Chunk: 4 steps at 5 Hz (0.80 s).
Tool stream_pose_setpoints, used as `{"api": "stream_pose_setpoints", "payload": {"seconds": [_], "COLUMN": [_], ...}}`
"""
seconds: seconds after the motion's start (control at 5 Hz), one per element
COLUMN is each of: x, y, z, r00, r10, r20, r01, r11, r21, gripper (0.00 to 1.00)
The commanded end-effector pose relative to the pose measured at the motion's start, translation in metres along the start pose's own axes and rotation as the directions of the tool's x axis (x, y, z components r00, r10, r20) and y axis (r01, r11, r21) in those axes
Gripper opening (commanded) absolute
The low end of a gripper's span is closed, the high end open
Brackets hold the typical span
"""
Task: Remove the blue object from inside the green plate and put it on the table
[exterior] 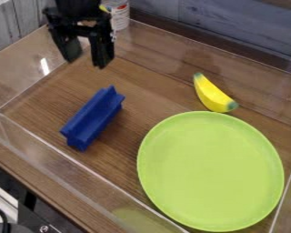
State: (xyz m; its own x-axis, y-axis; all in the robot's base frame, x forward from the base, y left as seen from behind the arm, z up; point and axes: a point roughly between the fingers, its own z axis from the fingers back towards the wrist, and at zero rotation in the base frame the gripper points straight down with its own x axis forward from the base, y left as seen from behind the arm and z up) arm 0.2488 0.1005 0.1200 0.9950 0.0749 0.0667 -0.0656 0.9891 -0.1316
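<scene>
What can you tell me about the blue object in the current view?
The blue object is a royal-blue, elongated block with ridged sides and a notched far end, apparently plastic or foam. It lies flat on the wooden table, slanting from near-left to far-right, left of the green plate and apart from it. The end effector isn't touching it.

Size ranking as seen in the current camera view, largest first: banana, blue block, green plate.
1. Lime-green plate
2. Royal-blue elongated block
3. Yellow banana

The block looks bulkier than the banana, but it may sit nearer the camera.
</scene>
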Motion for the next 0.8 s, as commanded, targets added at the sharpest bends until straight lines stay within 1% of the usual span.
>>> {"api": "stream_pose_setpoints", "payload": {"seconds": [0.0,0.2,0.4,0.6], "x": [0.000,-0.003,-0.002,-0.002], "y": [0.001,0.006,0.006,0.008], "z": [-0.004,-0.017,-0.015,-0.020], "r00": [1.000,1.000,0.999,0.999], "r10": [-0.023,-0.029,-0.037,-0.040], "r20": [0.020,0.012,0.024,0.021], "r01": [0.023,0.029,0.036,0.039], "r11": [0.999,0.999,0.999,0.999], "r21": [0.029,0.037,0.035,0.034], "gripper": [1.00,1.00,1.00,1.00]}}
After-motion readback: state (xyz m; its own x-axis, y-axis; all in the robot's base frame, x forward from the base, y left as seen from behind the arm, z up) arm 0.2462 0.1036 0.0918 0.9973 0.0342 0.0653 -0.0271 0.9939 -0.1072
